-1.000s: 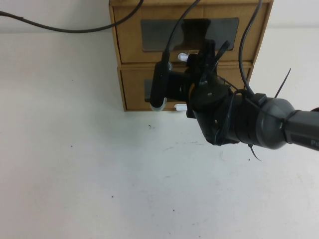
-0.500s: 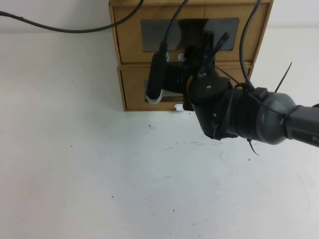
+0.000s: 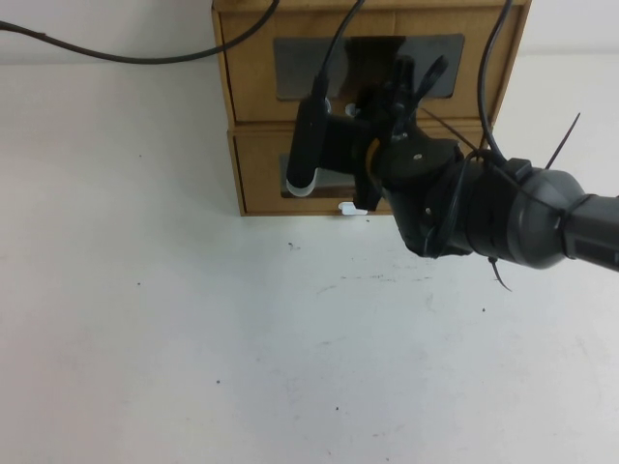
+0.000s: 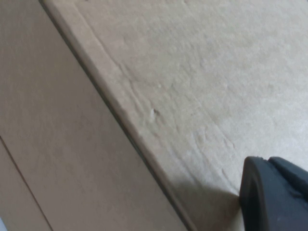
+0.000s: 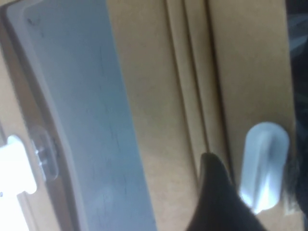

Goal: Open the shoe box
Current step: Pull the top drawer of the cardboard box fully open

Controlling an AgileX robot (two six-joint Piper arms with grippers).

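Two brown cardboard shoe boxes are stacked at the table's far edge, the upper box (image 3: 251,68) on the lower box (image 3: 256,174); each has a grey window in its front. My right gripper (image 3: 372,104) is turned on its side against the upper box's front. It stands open, its dark fingers (image 5: 216,192) on either side of that box's white handle (image 5: 263,144), with a gap showing. The lower box's white handle (image 3: 352,208) sticks out below the wrist. My left gripper (image 4: 276,192) is shut, close over a cardboard surface (image 4: 192,72), and does not show in the high view.
Black cables (image 3: 116,56) trail across the table's far left and run over the boxes down to the right arm (image 3: 542,222). The white table (image 3: 193,338) spreads in front of the boxes. The lower box's window (image 5: 96,120) shows in the right wrist view.
My right arm has pushed forward and up toward the boxes, bringing its fingers from the seam between the boxes to the upper box's handle. The boxes have not moved.
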